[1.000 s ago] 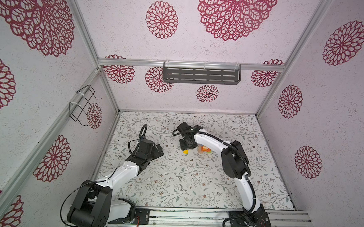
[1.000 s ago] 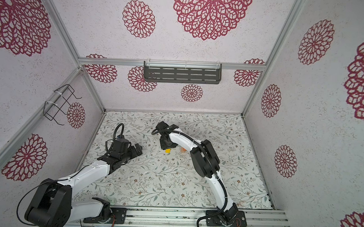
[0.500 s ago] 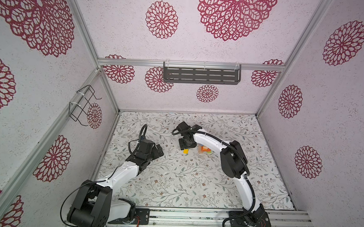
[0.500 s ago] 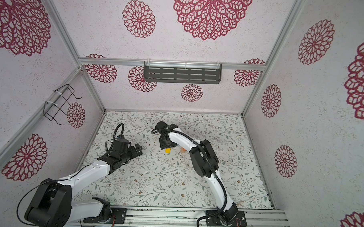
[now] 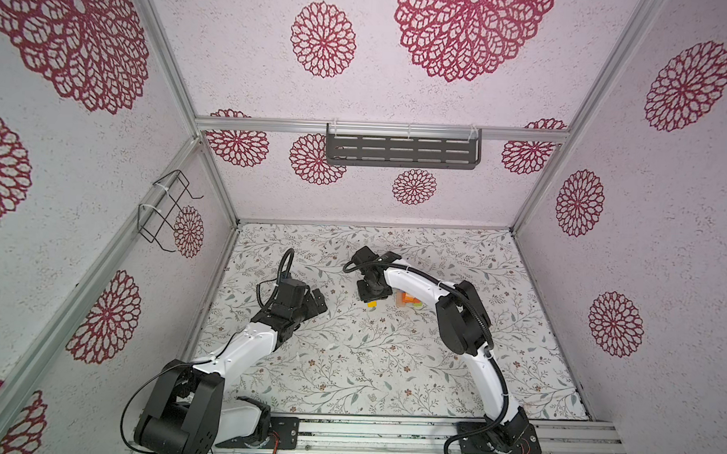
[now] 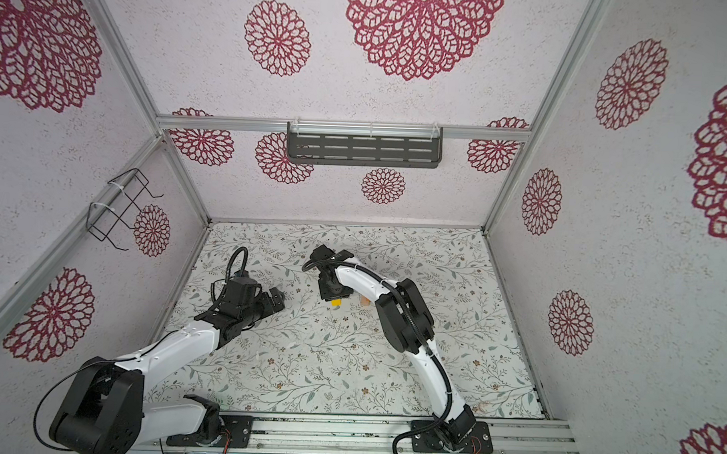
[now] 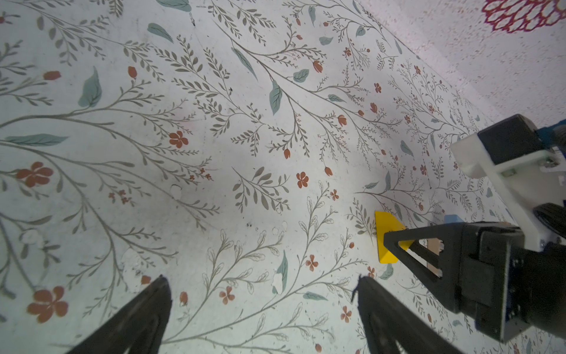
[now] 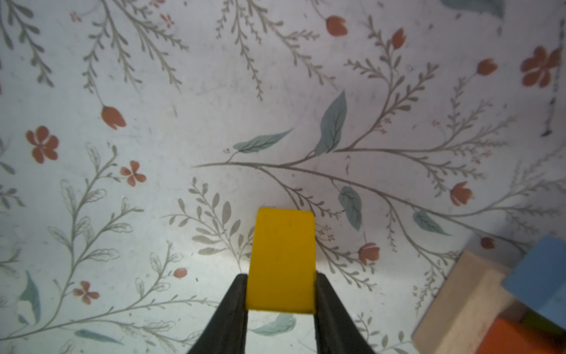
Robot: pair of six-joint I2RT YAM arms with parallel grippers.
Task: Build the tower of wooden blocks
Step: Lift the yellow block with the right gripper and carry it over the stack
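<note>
Your left gripper [image 7: 260,306] hangs over the flowered mat [image 7: 214,153], jaws wide apart with nothing between them. Toward the middle, your right gripper [image 8: 280,283] is clamped on the yellow block [image 8: 283,245]. The tower [image 8: 496,303] of tan, blue and orange blocks stands just beside it.

left arm [image 5: 245,348]: near left, stretched low | left gripper [image 7: 262,280]: jaws wide | right arm [image 5: 414,281]: arched to centre | right gripper [image 8: 281,275]: pinching block [image 8: 283,245]
</note>
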